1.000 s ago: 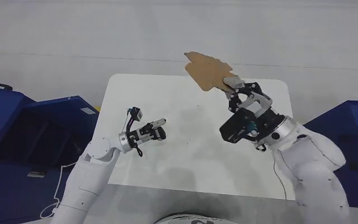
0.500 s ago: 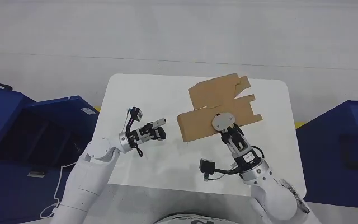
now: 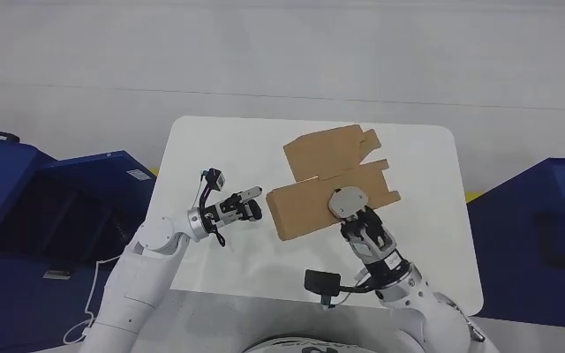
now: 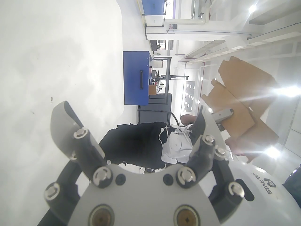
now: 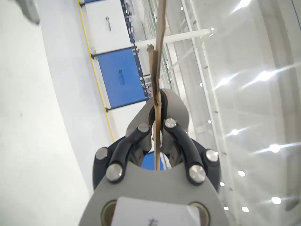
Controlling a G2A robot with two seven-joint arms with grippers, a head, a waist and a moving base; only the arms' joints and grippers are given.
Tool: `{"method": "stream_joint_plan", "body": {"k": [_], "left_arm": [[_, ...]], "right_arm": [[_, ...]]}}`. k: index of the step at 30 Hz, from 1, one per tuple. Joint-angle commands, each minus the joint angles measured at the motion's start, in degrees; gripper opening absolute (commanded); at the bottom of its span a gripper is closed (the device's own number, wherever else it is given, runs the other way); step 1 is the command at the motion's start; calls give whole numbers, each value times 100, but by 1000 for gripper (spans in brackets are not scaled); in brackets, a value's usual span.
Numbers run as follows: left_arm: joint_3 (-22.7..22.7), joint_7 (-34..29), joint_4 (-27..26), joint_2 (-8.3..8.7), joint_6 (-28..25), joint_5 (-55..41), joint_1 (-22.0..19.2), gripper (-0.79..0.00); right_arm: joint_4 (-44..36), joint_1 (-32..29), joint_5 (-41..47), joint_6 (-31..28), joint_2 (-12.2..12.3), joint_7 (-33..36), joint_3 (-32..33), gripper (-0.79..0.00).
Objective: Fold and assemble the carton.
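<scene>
While the right gripper (image 5: pixel 158 99) clamps the carton (image 3: pixel 309 207), the left gripper (image 3: pixel 254 201) stands open

As I look down from the top view, I see the carton as a flat brown cardboard blank with notched flaps, not yet folded. It is over the right half of the white table (image 3: pixel 221 150). My right gripper comes from the near side of the table, and its fingers are closed on the part of the blank nearest to the robot. In the right wrist view the cardboard passes edge-on between the two pads and runs away from the camera. From the left wrist view the blank appears raised above the table surface. My left gripper hovers over the left part of the table, well apart from the carton and pointing toward it. Its fingers are spread wide with nothing between them.
</scene>
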Motion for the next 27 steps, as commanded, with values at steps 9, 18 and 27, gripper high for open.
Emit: {"method": "stream_joint_plan", "body": {"k": [9, 18, 27], "left_arm": [[0, 0, 0, 0, 0, 0, 0, 0], [0, 0, 0, 0, 0, 0, 0, 0], [0, 0, 0, 0, 0, 0, 0, 0]], "right_arm": [[0, 1066, 8137, -3975, 104, -1301, 2181, -785], [674, 1212, 14005, -5647, 368, 1732, 2465, -785], [2512, 2652, 17264, -5289, 411, 4000, 983, -785]]}}
